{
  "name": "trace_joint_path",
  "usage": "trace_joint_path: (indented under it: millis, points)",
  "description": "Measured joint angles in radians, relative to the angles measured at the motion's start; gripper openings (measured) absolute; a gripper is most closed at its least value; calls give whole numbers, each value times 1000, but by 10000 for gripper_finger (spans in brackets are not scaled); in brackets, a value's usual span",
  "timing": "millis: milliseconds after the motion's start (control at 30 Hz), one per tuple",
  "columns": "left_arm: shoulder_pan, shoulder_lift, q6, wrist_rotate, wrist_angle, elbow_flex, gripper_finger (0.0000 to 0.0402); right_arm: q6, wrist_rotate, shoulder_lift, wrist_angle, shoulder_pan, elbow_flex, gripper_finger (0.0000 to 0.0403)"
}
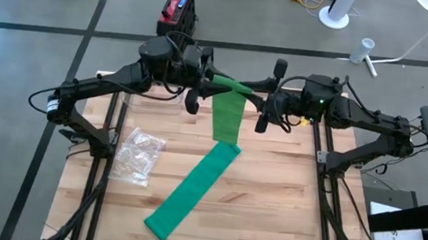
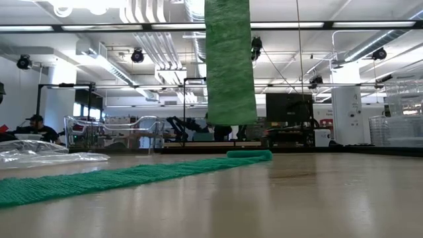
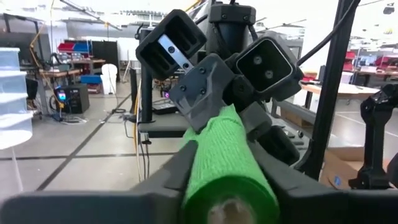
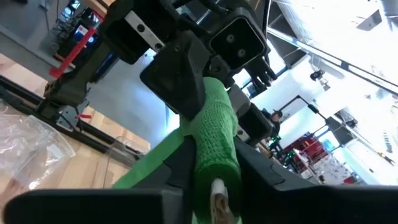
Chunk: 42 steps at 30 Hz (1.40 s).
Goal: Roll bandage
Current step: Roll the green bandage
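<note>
High view: a pale wooden bench (image 1: pixel 268 212) on a dark frame fills the lower middle of the frame, with grey floor above it. The green bandage (image 1: pixel 191 193) hangs from the roll held between the two arms at upper centre; a separate teal one lies on the bench below. The left gripper (image 1: pixel 206 78) and right gripper (image 1: pixel 257 102) meet there, one at each end of the roll. A crumpled clear plastic bag (image 1: pixel 138 156) lies at the left of the bench. On the floor at top sit a black-and-red box (image 1: pixel 178 10) and a white lamp base (image 1: pixel 335 20).

Low view: the bandage hangs as a green strip from the top centre; the separate teal one lies across the bench towards the lower left. Behind is a workshop — ceiling pipes, strip lights, monitors, and a person (image 2: pixel 36 127) at the far left.

Left wrist view: the left gripper's fingers (image 3: pixel 168 177) are clamped on the green roll at bottom centre; the right arm's gripper faces it.

Right wrist view: the right gripper's fingers (image 4: pixel 264 177) sit against the roll on both sides — gripping it.
</note>
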Motion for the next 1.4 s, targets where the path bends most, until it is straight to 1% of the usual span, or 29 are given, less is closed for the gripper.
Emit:
trace_joint_path:
  millis: [100, 267, 467, 533, 600, 667, 733, 833, 933, 1033, 1167, 1233, 1333, 1400]
  points:
    - [0, 0, 30, 0, 0, 0, 38, 55, 0, 0, 3, 0, 0, 102]
    - [0, 0, 131, -1, -7, 0, 36, 274, -7, -10, 7, -6, 4, 146]
    - [0, -1, 290, -6, -6, 0, 36, 535, -20, -44, -9, -40, 13, 219]
    - [0, 0, 329, -6, -10, 0, 36, 584, -49, -46, -45, -63, 13, 241]
    - [0, 1, 360, -7, -8, 0, 36, 632, -105, -46, -78, -91, 12, 258]
    - [-1, 1, 374, -18, -3, 0, 36, 659, -168, -40, -92, -115, 12, 272]
    - [-1, 1, 380, -27, -4, 0, 36, 675, -205, -33, -97, -132, 12, 280]
    - [-1, 1, 386, -29, -11, 0, 36, 675, -214, -23, -93, -147, 12, 285]
    - [-1, 1, 414, -43, -24, 0, 36, 681, -219, -20, -78, -160, 16, 280]
    - [-1, 1, 445, -78, -30, 0, 35, 684, -225, -20, -74, -170, 16, 269]
    - [-1, 1, 487, -89, -30, 0, 35, 685, -275, -17, -75, -179, 16, 253]
    - [-2, 1, 509, -88, -32, 0, 35, 677, -280, -17, -73, -179, 16, 243]
    - [-3, 1, 537, -84, -29, 0, 35, 638, -299, -17, -71, -179, 16, 226]
    - [-3, 1, 541, -80, -27, 0, 35, 581, -303, -17, -71, -179, 16, 214]
